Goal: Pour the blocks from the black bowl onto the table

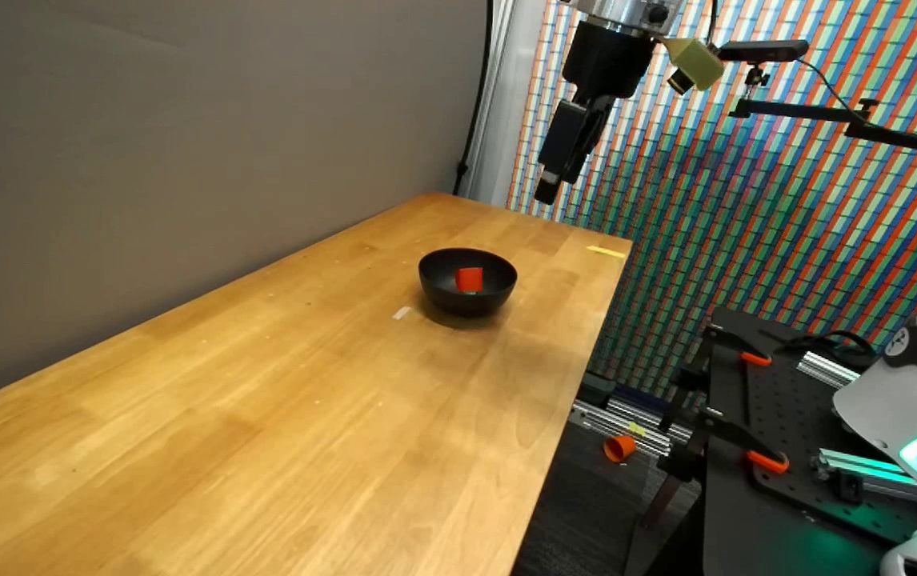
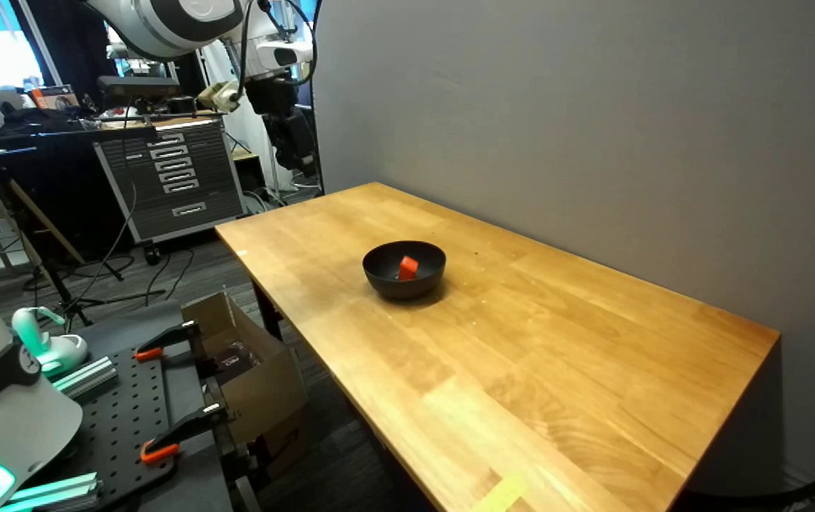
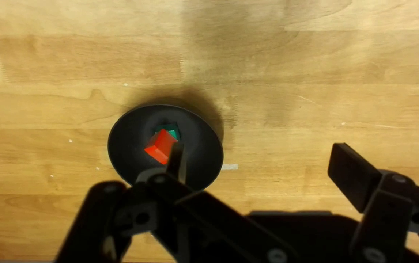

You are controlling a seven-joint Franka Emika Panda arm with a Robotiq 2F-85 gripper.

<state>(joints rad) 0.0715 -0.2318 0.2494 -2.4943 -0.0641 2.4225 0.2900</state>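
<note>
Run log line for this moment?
fingers: open, empty | bowl: upright on table | red block, green block: in bowl | pour: not done

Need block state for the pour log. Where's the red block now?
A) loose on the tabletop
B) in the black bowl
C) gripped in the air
B: the wrist view shows the red block inside the black bowl, partly covering a green block, while the gripper stands open with nothing in its grasp.
</note>
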